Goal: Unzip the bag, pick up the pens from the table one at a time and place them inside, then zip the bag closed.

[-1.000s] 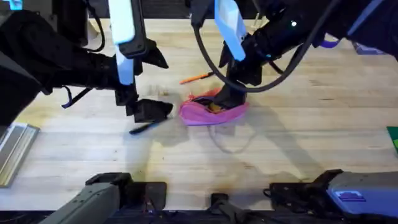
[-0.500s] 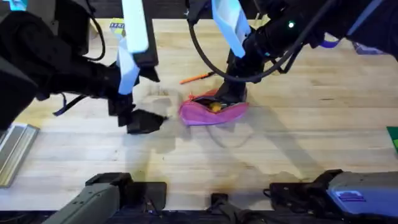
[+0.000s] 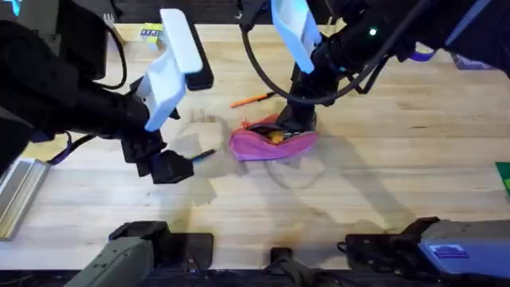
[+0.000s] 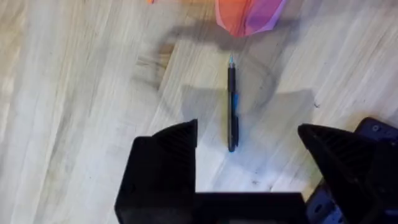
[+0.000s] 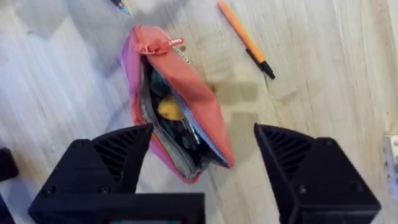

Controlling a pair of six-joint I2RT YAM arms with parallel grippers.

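On pale plank table (image 3: 414,159), both pincers released: L (image 4: 249,140) over slim pen (image 4: 232,106), R (image 5: 202,146) over fabric bag (image 5: 177,106).

Overhead looks down and forward across pale wooden table (image 3: 414,159). Left wrist view, close above boards, faces dark stick pen (image 4: 232,106). Right wrist view, close, shares pink fabric pouch (image 5: 174,106) with overhead (image 3: 271,142).
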